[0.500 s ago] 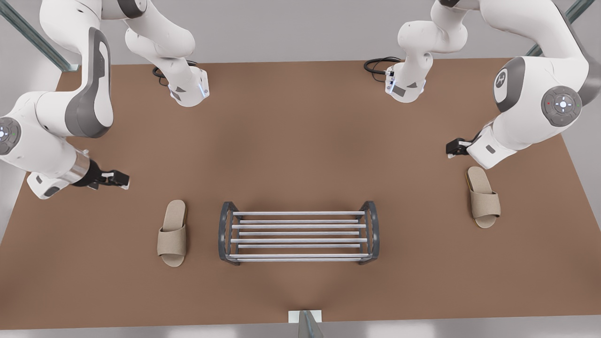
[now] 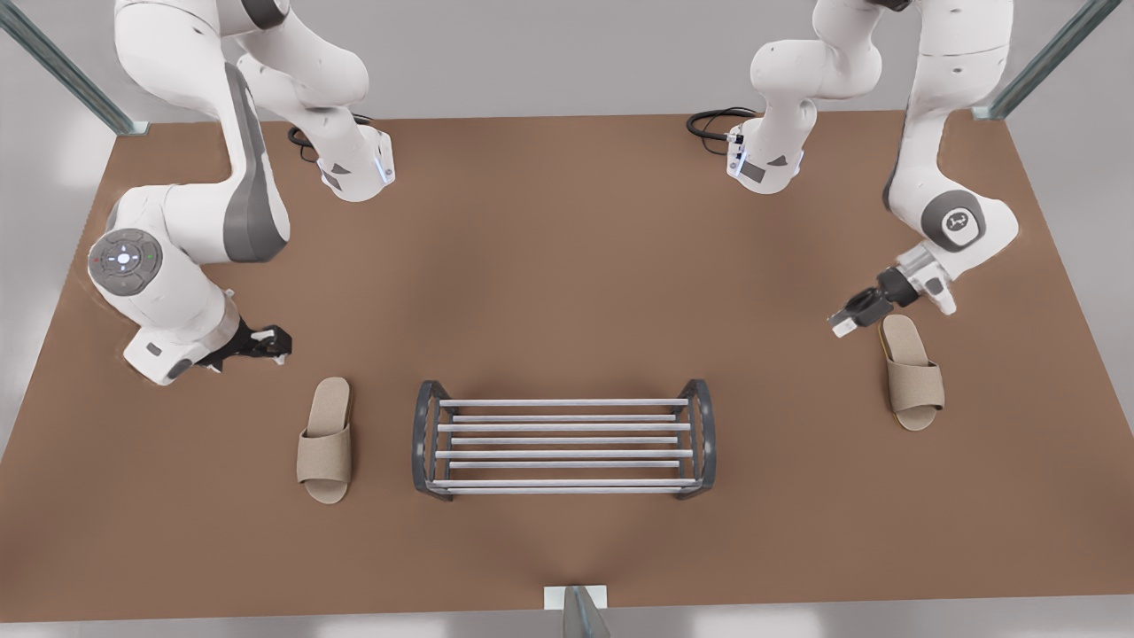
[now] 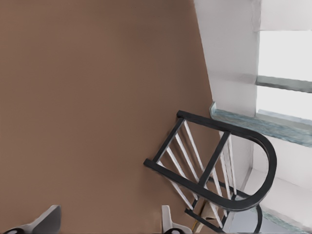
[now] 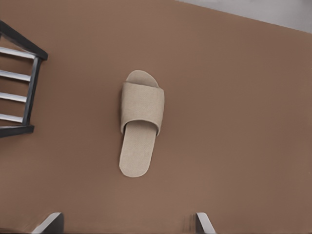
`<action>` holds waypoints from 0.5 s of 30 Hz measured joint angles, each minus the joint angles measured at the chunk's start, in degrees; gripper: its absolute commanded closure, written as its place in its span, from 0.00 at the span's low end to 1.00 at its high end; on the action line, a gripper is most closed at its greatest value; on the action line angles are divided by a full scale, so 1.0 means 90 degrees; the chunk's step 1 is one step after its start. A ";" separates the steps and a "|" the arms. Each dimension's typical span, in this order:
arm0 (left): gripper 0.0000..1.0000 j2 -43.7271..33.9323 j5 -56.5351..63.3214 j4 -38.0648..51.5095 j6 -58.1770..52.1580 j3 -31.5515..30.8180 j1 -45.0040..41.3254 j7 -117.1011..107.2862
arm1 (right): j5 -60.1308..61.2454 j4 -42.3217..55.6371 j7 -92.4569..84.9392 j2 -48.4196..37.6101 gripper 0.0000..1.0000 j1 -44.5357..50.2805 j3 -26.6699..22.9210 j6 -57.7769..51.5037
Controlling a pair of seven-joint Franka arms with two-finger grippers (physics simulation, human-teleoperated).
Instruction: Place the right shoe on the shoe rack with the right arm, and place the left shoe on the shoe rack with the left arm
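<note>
The right shoe (image 2: 324,440) (image 4: 141,117), a beige slipper, lies flat on the brown table at the front view's left of the shoe rack (image 2: 563,427). My right gripper (image 2: 270,342) (image 4: 126,225) hovers open behind its heel, apart from it. The left shoe (image 2: 911,372), a matching slipper, lies at the front view's right. My left gripper (image 2: 843,322) (image 3: 105,225) is open just beside its heel, pointing toward the rack's arched end (image 3: 270,161). An end of the rack (image 4: 33,92) also shows in the right wrist view. Nothing is held.
Both arm bases (image 2: 359,168) (image 2: 764,164) stand at the far edge with black cables (image 2: 709,122) beside them. A glass post (image 2: 580,611) rises at the table's near edge. Bare brown tabletop (image 2: 567,292) lies between the bases and the rack.
Both arms have swung lower. The right gripper moved toward the front view's right, closer to its slipper. The left gripper dropped down beside the other slipper's heel.
</note>
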 measured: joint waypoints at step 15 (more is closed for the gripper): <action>0.00 0.0975 -0.8478 -0.0724 0.1102 0.0535 0.0730 0.6537 | -1.1258 -0.3732 0.1875 0.0116 0.00 -0.1695 0.1722 0.4704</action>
